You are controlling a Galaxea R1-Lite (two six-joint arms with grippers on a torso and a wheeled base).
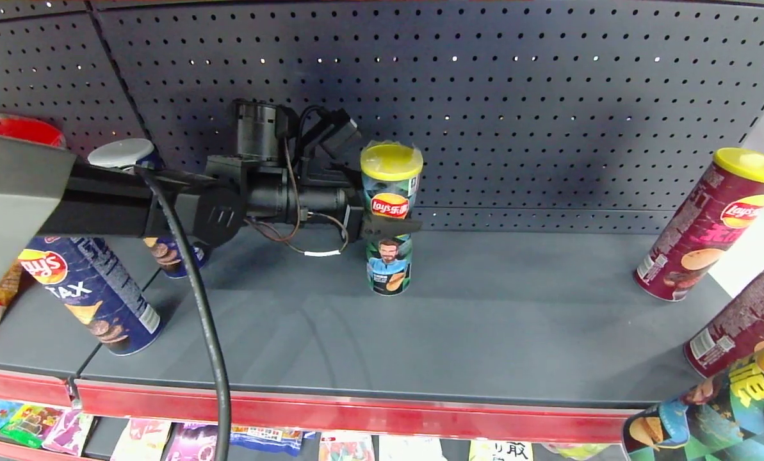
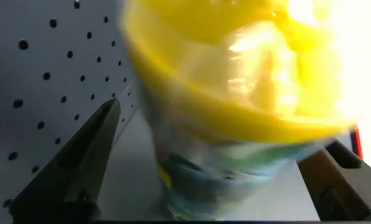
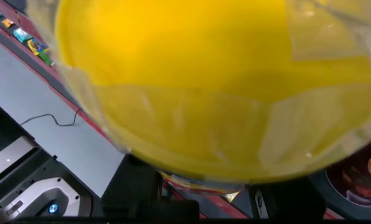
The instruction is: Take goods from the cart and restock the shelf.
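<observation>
A chip can (image 1: 389, 218) with a yellow lid and a green and black wrap stands upright on the grey shelf (image 1: 484, 320), near the back wall. My left gripper (image 1: 391, 227) comes in from the left at the can's mid-height. Its jaws stand open, one on each side of the can. In the left wrist view the dark fingers (image 2: 79, 168) flank the can (image 2: 235, 124) with small gaps. My right gripper (image 3: 210, 199) is shut on a second yellow-lidded can (image 3: 210, 81). That can (image 1: 702, 416) hangs tilted below the shelf's front at the lower right.
Two blue cans (image 1: 93, 294) stand at the shelf's left. Two maroon cans (image 1: 702, 230) lean at its right. A pegboard wall (image 1: 516, 96) closes the back and a red lip (image 1: 356, 410) runs along the front. Snack bags (image 1: 145, 438) lie on the level below.
</observation>
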